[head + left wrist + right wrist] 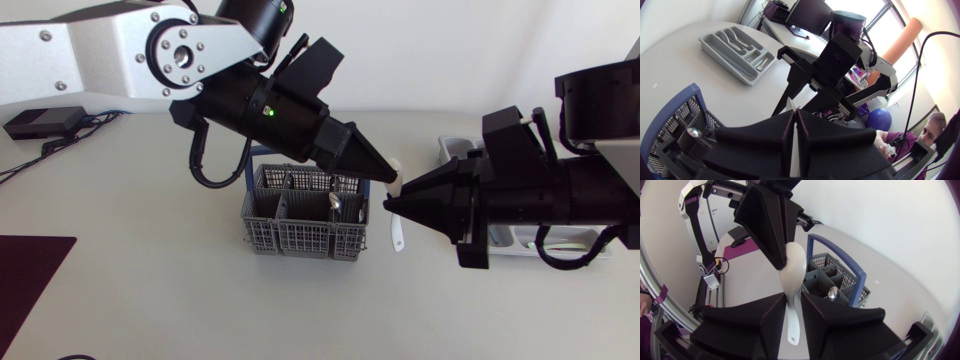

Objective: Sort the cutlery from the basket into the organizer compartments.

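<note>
Just beside the grey plastic mesh cutlery basket point(300, 238), above the pale desk point(130, 290), the tip of the right end effector meets the handle of a white plastic spoon point(398, 236); grasping or not, I cannot tell. The spoon's bowl meets the tip of the left end effector. The grey organizer tray point(452, 148) sits under the right arm.

Two arms: left arm point(110, 55) and right arm point(600, 190). Two grippers, one per arm: left gripper point(392, 178) and right gripper point(390, 207). One basket point(262, 232). One organizer point(715, 51). Two spoons outside the organizer: one white spoon point(397, 232) and one metal spoon point(336, 203). Pieces in the organizer: too small to count.
</note>
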